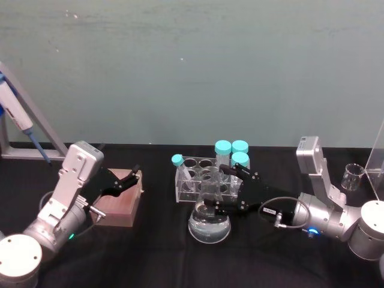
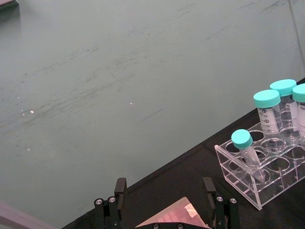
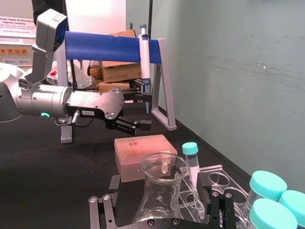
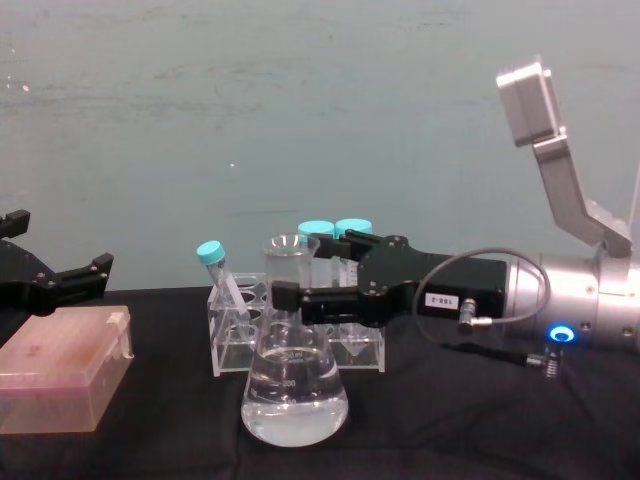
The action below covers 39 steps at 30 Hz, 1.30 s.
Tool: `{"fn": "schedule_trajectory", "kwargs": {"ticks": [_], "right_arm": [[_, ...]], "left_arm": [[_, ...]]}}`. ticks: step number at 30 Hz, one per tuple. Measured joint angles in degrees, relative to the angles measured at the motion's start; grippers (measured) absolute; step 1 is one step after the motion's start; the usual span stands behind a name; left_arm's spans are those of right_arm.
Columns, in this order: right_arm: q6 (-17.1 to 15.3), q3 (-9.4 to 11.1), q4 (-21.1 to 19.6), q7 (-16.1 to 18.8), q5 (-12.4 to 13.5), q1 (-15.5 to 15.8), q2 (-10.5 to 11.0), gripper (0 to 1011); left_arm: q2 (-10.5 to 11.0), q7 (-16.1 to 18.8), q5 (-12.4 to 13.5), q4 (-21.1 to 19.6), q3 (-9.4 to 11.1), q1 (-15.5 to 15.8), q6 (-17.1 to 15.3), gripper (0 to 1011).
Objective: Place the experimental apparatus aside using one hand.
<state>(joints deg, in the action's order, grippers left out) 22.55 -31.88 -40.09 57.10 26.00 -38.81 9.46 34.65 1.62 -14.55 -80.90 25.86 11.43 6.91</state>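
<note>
**Close on the neck, then lift level**

The conical flask [image 4: 295, 390], part-filled with clear liquid, stands near the middle of the black table [image 1: 180, 261], just in front of the clear tube rack [image 1: 183, 186]. The right gripper [image 4: 302, 272] reaches in from the right. Its jaws are spread on either side of the flask's neck with gaps showing, so it is not yet gripping. The best move looks like closing squarely below the flared lip, lifting straight and keeping clear of the rack. The left gripper [image 1: 129, 180] hangs wide open over the pink tip box [image 1: 120, 204], far left.

Clear glass conical flask [image 4: 292, 362], white graduations, colourless liquid [image 4: 294, 415]. Clear acrylic tube rack [image 1: 186, 189], teal screw caps [image 1: 223, 146]. Pink plastic box [image 4: 55, 385]. Black tabletop [image 1: 150, 258].
</note>
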Motion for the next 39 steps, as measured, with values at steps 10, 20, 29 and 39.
{"fn": "schedule_trajectory", "kwargs": {"ticks": [10,20,29,39], "right_arm": [[0.2,-0.5,1.1,0.3,-0.3,-0.7,-0.7,1003],[0.6,-0.5,2.6,0.3,-0.6,-1.5,-1.3,1003],[0.7,-0.5,3.6,0.3,-1.0,-1.9,-1.9,1003],[0.8,-0.3,4.7,0.4,-1.3,-2.5,-2.5,1003]], "left_arm": [[0.0,0.0,0.0,0.0,0.0,0.0,0.0,1000],[0.0,0.0,0.0,0.0,0.0,0.0,0.0,1000],[0.0,0.0,0.0,0.0,0.0,0.0,0.0,1000],[0.0,0.0,0.0,0.0,0.0,0.0,0.0,1000]]}}
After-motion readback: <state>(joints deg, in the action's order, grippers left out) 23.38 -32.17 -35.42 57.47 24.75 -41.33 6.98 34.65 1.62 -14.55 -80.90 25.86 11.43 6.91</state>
